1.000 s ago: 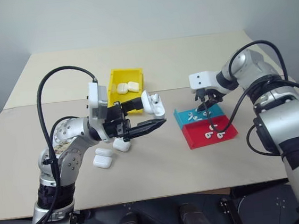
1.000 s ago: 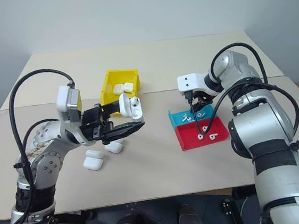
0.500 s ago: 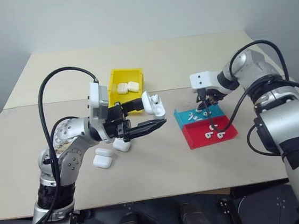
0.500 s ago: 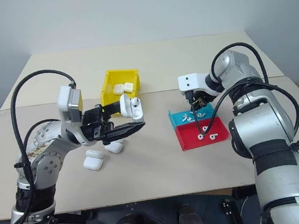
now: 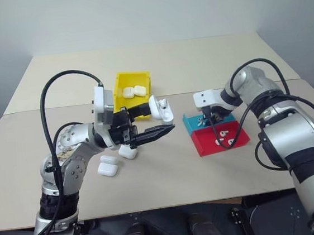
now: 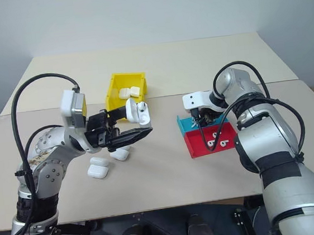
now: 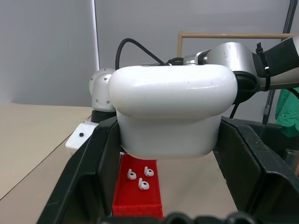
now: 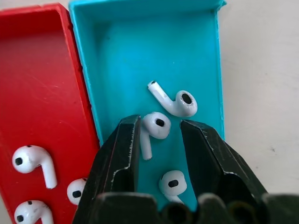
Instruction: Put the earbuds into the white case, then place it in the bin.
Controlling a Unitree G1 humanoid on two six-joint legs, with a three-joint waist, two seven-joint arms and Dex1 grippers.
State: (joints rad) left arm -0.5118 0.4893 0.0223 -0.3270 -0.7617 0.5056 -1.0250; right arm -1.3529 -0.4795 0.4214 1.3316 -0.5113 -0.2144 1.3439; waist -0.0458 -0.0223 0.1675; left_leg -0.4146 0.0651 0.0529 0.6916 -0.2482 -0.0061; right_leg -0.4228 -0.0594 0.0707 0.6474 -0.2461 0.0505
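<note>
- A glossy white rounded plastic case (image 7: 172, 109) sits clamped between the left gripper's (image 7: 170, 154) black fingers (image 7: 91, 172).
- Beyond, a shallow red plastic tray (image 7: 140, 198) holds three tiny white earbuds (image 7: 140, 178).

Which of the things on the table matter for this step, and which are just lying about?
In use:
- open white case, shut in left claw
- earbuds in teal tray, between right claw fingers
- yellow bin

Lying about:
- spare cases on table
- red tray with earbuds
</note>
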